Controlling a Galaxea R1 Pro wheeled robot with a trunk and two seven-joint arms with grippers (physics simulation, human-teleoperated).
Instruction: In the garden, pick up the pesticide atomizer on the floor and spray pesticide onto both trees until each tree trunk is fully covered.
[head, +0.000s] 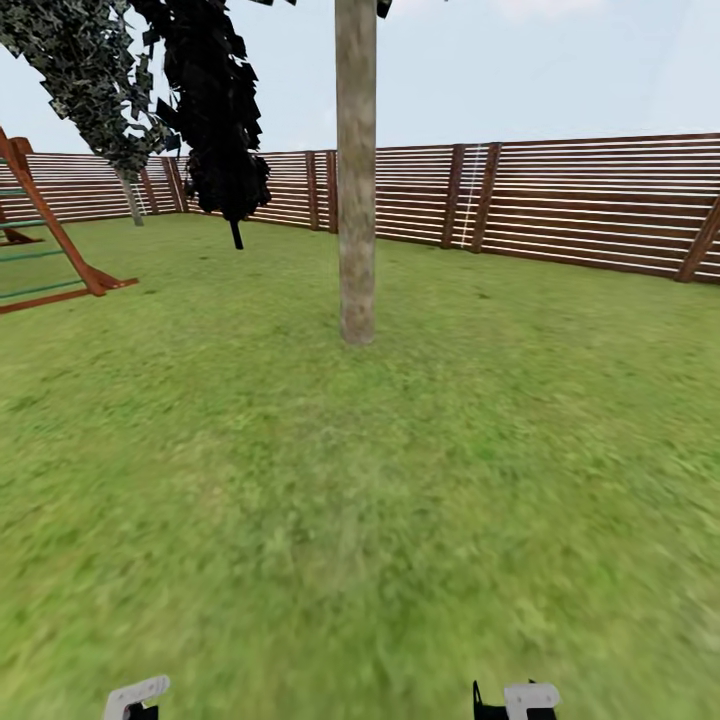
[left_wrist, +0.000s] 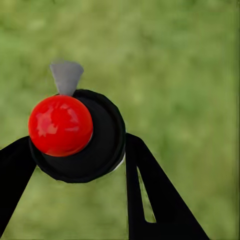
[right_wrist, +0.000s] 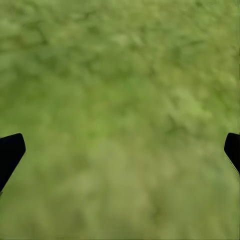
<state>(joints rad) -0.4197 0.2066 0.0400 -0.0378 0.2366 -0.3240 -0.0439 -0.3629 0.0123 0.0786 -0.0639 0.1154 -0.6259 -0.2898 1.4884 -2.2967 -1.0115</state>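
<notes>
A pale, mottled tree trunk (head: 355, 170) rises straight through the upper middle of the frame, its foot planted in the green lawn (head: 400, 480) that fills the lower two thirds. Behind it a reddish-brown slatted fence (head: 590, 205) runs across the frame under a pale blue sky. A black conifer (head: 222, 110) stands in the upper left, with a wooden play frame (head: 50, 240) at the left edge. Two grey-white arm parts (head: 135, 695) (head: 530, 698) show at the bottom edge.
</notes>
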